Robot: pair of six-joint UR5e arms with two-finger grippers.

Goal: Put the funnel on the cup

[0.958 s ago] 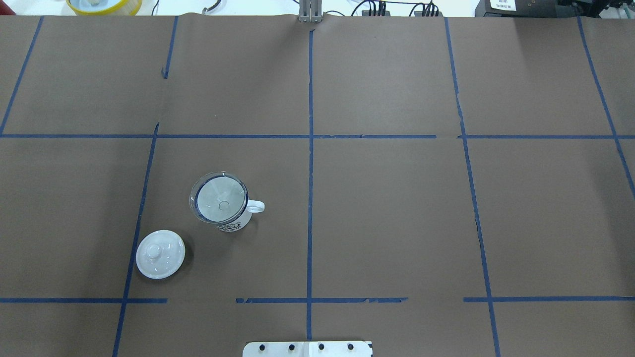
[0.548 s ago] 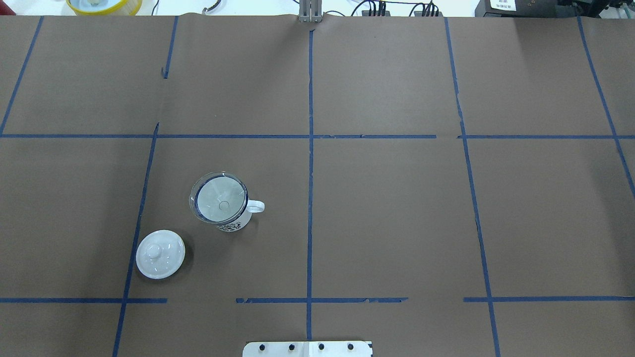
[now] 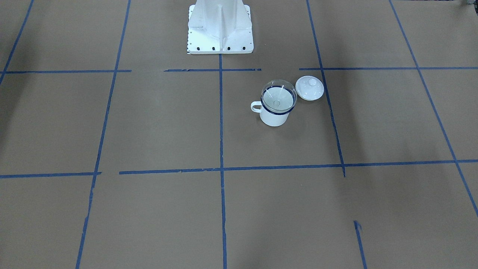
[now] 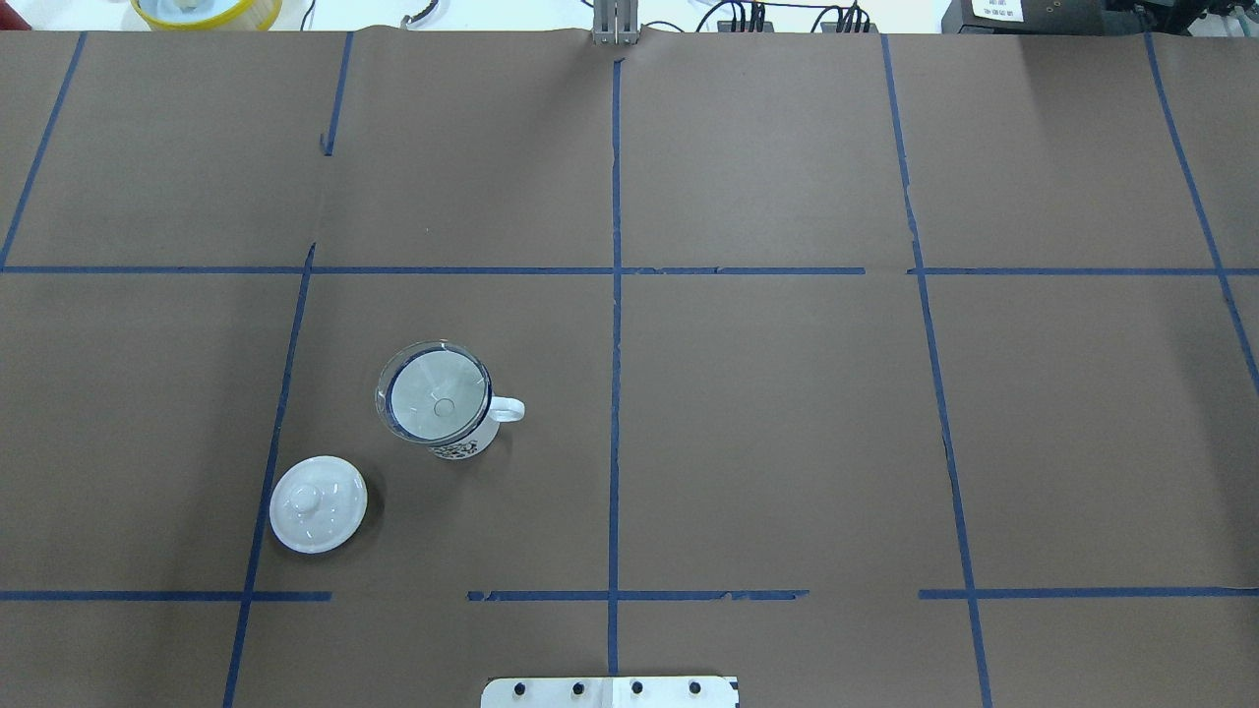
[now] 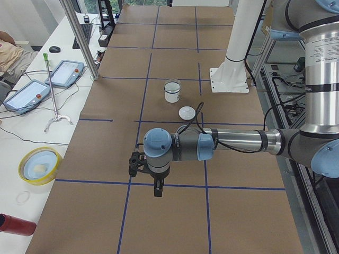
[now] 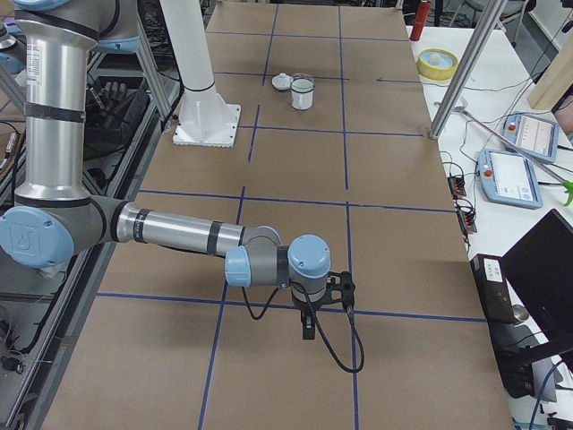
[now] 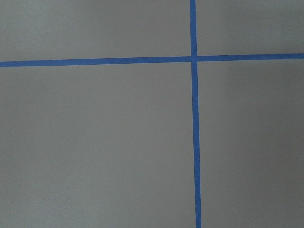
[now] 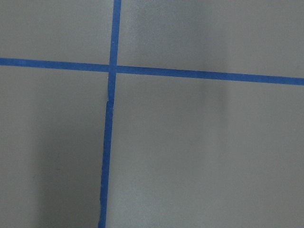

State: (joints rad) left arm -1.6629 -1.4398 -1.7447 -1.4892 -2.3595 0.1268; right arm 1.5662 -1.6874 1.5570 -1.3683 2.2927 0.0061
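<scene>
While funnel [image 3: 278,98] tops cup [image 3: 274,117], lid [image 3: 309,88] near; left end effector [image 5: 157,189], right end effector [image 6: 308,328]: unclear.

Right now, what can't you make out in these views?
Left pincer: seen only in the exterior left view, small; open or closed unclear, fingertips hard to make out.
Right pincer: same, only in the exterior right view.
Funnel spout: inside the cup, hidden by its wall.
Cup's printed pattern: overhead view, too small to read.
Wrist views: only brown paper and blue tape, no fingers.

Brown-papered table [image 3: 149,123], blue tape grid [image 3: 221,123], cup [image 3: 274,117] upright, white lid [image 3: 309,88] beside
</scene>
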